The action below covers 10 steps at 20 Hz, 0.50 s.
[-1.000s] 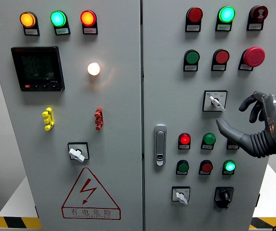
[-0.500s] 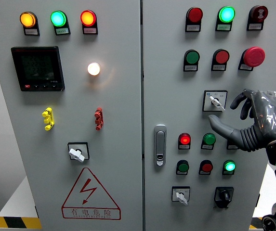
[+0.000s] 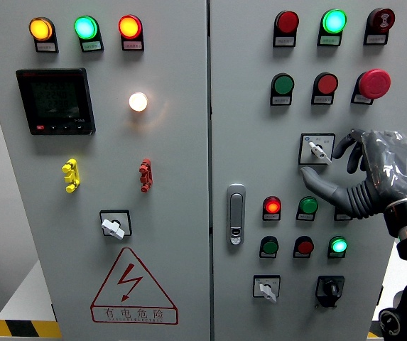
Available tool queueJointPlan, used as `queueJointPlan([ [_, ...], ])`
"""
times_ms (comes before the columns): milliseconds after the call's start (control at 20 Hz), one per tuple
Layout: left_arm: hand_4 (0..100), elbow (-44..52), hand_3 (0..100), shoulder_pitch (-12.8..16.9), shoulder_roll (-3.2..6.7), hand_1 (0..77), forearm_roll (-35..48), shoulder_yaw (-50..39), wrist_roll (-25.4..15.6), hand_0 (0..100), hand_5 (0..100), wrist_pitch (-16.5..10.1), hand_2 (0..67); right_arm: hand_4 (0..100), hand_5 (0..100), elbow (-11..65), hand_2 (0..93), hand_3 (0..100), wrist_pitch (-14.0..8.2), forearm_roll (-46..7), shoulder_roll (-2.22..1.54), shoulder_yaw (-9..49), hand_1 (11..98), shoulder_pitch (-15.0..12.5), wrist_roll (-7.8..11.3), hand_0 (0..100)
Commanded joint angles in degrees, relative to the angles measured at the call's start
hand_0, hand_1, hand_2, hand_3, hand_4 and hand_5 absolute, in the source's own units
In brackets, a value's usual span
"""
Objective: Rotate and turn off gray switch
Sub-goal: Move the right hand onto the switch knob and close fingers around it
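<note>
The gray switch (image 3: 317, 149) is seen on the right door of the panel (image 3: 260, 142), and the right hand (image 3: 370, 174) is held just beside it with fingers spread, nothing being grasped.

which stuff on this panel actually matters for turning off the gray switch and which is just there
Part of the job:
- gray switch, upper one on the right door
- right hand, fingers open beside it, not gripping yet

Just there:
- red mushroom button
- door handle
- display
- black switch
- warning sign
</note>
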Motion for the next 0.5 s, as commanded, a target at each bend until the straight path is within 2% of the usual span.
queueJointPlan([
  [0, 9, 0.0, 18, 0.0, 0.00, 0.0, 0.0, 0.0, -0.1, 0, 12, 0.0, 13.1, 79, 83, -0.2, 59.9, 83, 0.0, 0.0, 0.00, -0.6, 40.8, 0.1, -0.03, 0],
  [450, 10, 0.0, 18, 0.0, 0.00, 0.0, 0.0, 0.0, 0.0, 0, 12, 0.0, 13.1, 79, 83, -1.1, 60.7, 83, -0.1, 0.0, 0.09, -1.3, 39.0, 1.0, -0.82, 0],
])
